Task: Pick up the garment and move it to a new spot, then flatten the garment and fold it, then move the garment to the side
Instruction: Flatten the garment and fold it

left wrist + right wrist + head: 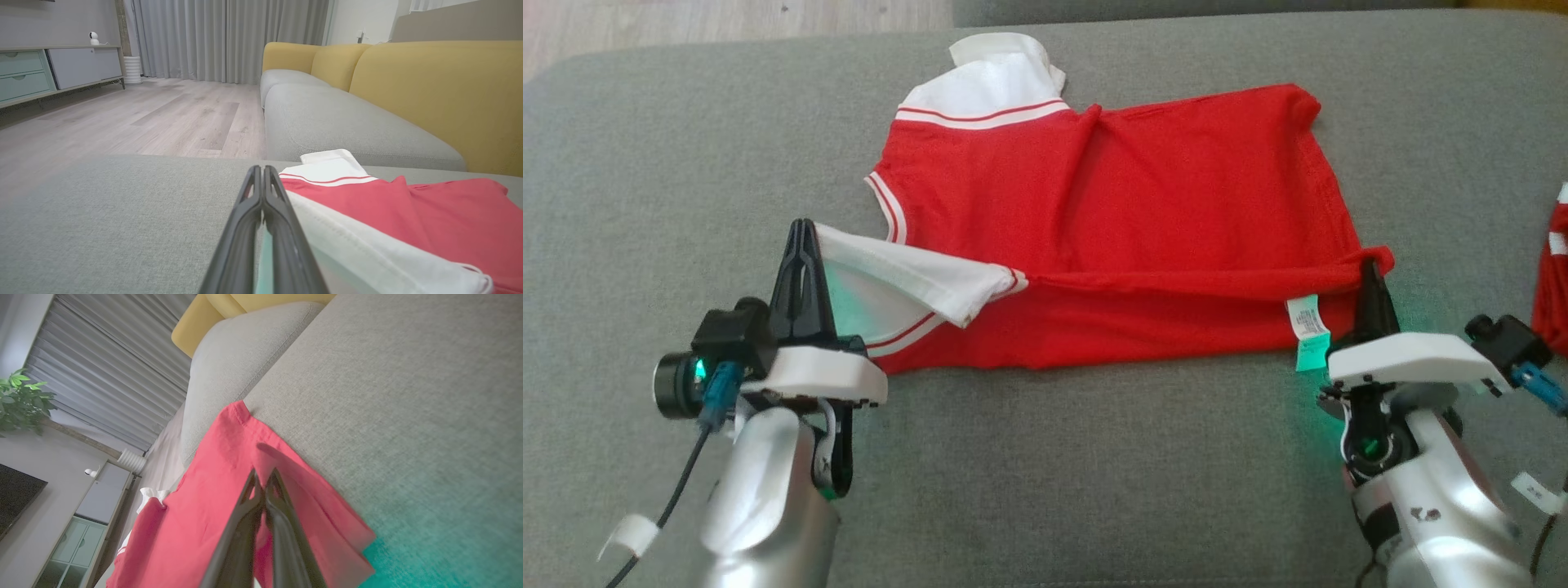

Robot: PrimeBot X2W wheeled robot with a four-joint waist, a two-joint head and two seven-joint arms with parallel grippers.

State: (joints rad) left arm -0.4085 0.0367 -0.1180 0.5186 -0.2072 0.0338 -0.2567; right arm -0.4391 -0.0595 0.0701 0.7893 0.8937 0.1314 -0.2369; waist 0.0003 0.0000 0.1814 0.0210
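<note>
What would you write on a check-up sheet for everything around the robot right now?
Surface: grey cushion, soft and flat.
Job's things: red shirt lies spread out, its near edge lifted.
Clutter: another red-and-white cloth at the right edge.
Grippers: left gripper shut on the white sleeve; right gripper shut on the hem corner.
Cables: dark cable hangs from the left wrist, apart from the shirt.
Surroundings: wooden floor, grey curtains, yellow sofa backs, cabinet, plant.

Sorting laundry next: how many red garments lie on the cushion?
2: the shirt centre-frame; a second red garment at the head view's right edge, mostly cropped. Others possibly unseen.
</note>
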